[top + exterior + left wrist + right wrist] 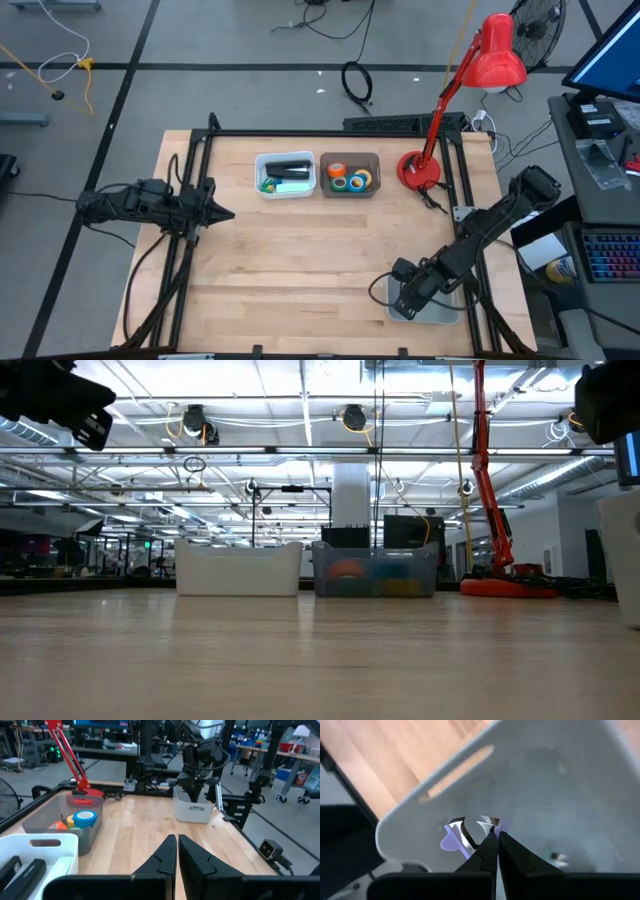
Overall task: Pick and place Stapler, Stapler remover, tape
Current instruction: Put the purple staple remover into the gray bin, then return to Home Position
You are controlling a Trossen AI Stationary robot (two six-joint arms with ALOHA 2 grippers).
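Right gripper [493, 851] lowered into a pale grey bin [560, 795], fingers pinched together beside the purple, metal-clawed staple remover [462, 837], seen only by the right wrist camera, ring-shaped tape rolls [350, 178] held in a clear tub [372, 160] at the wooden surface's [300, 260] far side, black stapler [287, 166] in the white tub [262, 187], left gripper [177, 854] closed, hovering at the left.

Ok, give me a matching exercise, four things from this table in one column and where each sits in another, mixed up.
Things:
1. small ring-shaped tape rolls
2. black stapler
3. red desk lamp
4. right end effector

Places:
A. in the white plastic bin
B. reaching into the grey bin at the table's near right
C. in the clear plastic bin
D. far right corner

Pairs: 1-C, 2-A, 3-D, 4-B
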